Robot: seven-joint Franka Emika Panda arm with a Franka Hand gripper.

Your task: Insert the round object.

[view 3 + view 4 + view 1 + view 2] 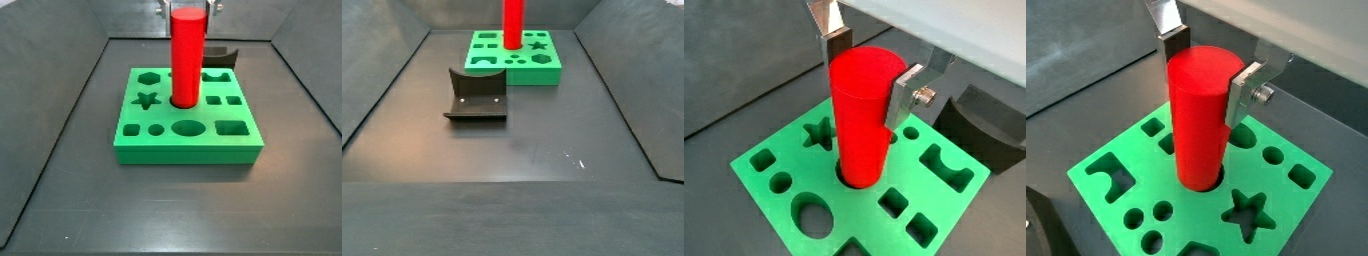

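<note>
The round object (862, 115) stands upright with its lower end already in the round hole at the middle of the green block (784, 165). The pincer (871, 75), above the block, clamps its top. What's left, I'd judge: push down and let go.

Round object (863, 110): set upright between the fingers (906, 92) of the gripper (869, 68), lower end entered in a hole of the block (784, 163) beneath. Fixture (476, 96): stood apart from block.
</note>
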